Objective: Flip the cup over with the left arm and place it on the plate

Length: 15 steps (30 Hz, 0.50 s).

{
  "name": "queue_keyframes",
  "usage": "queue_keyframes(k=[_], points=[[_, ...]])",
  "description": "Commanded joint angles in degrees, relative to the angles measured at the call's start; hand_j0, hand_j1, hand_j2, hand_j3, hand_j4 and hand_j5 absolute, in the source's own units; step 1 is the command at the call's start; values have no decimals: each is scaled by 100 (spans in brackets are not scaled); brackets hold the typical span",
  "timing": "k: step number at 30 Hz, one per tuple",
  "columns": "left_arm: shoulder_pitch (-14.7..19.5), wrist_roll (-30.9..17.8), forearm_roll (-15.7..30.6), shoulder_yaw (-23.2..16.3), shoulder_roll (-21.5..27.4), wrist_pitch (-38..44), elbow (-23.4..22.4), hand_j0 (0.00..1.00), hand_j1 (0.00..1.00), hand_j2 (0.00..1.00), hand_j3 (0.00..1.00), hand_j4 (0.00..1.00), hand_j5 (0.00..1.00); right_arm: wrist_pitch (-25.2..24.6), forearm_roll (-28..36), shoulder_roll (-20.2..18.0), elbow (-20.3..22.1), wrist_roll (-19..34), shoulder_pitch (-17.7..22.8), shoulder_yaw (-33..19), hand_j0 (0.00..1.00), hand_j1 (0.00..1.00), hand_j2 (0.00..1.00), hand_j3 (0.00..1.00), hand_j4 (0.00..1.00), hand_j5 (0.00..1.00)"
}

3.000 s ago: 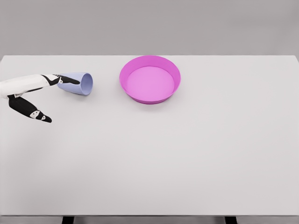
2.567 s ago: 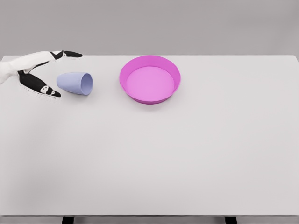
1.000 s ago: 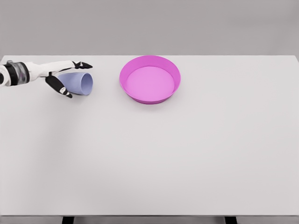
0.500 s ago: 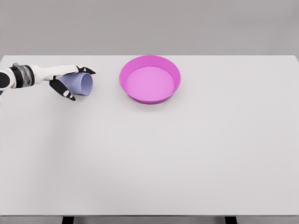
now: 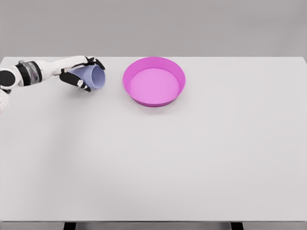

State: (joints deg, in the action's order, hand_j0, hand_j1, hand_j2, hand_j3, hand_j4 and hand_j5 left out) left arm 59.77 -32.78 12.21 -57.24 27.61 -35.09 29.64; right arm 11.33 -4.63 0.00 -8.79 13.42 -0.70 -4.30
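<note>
- Whereas it lay on the white table (image 5: 153,158) a moment earlier, the lilac cup (image 5: 93,76) is now clasped by the left hand (image 5: 82,74), lifted and tilted.
- Position: left of the pink plate (image 5: 154,81), nearer than before; flip and placement are judged outstanding.

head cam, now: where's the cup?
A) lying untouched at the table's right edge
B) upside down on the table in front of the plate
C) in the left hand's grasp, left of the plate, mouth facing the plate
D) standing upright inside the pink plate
C: the left hand has its fingers wrapped around the cup, which sits left of the pink plate with its open mouth turned toward it.
</note>
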Motion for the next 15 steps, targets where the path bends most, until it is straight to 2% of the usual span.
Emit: queue_keyframes(k=[1,5,11,13,15], points=[[0,8,492,64,-107,9,218,51,51,51,51,51,51,1,-2,0,0,2,0,0,100,100,100,100,100,100],[0,8,1134,46,-291,9,473,50,50,50,50,50,50,1,-2,0,0,2,0,0,100,100,100,100,100,100],[18,0,1917,-15,-652,9,517,50,50,50,50,50,50,1,-2,0,0,-6,0,0,100,100,100,100,100,100],[61,-27,1960,-7,-652,9,508,50,50,50,50,50,50,1,-2,0,0,2,0,0,100,100,100,100,100,100],[53,-36,2347,-7,-827,9,508,48,48,48,48,48,48,1,-2,0,0,2,0,0,100,100,100,100,100,100]])
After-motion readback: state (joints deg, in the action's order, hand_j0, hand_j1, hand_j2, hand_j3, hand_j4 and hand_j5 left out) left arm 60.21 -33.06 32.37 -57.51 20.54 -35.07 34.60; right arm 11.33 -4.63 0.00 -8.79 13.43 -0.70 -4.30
